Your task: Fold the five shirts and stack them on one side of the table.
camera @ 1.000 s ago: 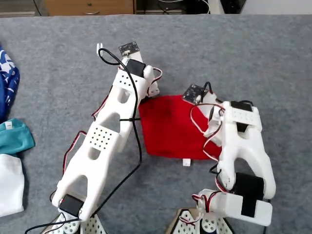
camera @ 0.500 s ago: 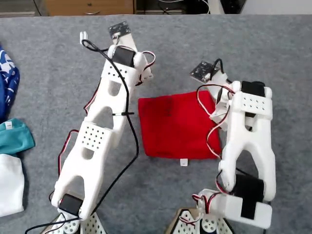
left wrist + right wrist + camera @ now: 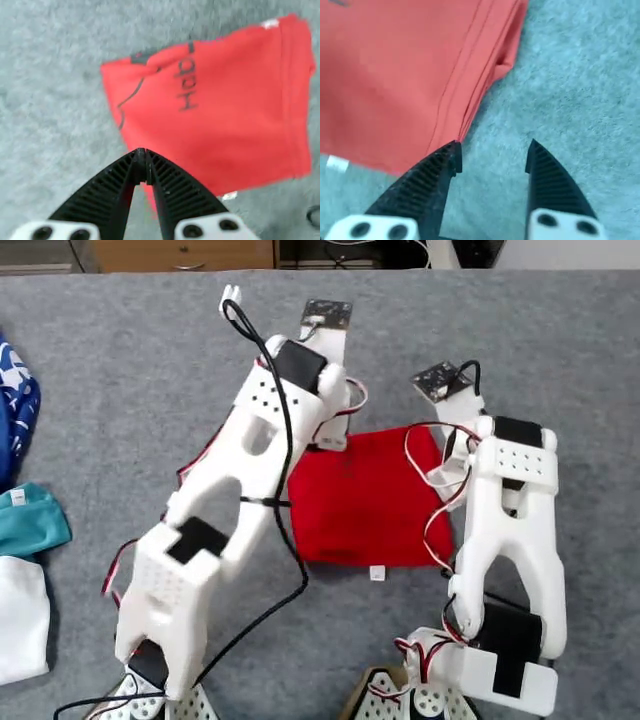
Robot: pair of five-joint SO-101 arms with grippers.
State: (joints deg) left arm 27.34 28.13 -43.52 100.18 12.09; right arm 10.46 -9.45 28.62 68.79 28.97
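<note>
The folded red shirt [image 3: 365, 500] is lying flat in the centre of the frame on the grey surface [image 3: 560, 350], between the two arms. The left claw [image 3: 141, 156] is hovering over the shirt's edge, its jaws pressed together. The right claw [image 3: 494, 150] is hanging spread wide at the shirt's hemmed side. Along the left edge, a blue patterned shirt [image 3: 15, 400], a teal shirt [image 3: 30, 522] and a white shirt [image 3: 20, 615] are sitting in a column.

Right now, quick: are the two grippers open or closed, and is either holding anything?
Left gripper: closed, gripping nothing that I can see, above the folded red cloth shirt.
Right gripper: open and empty, over the shirt's edge.
</note>
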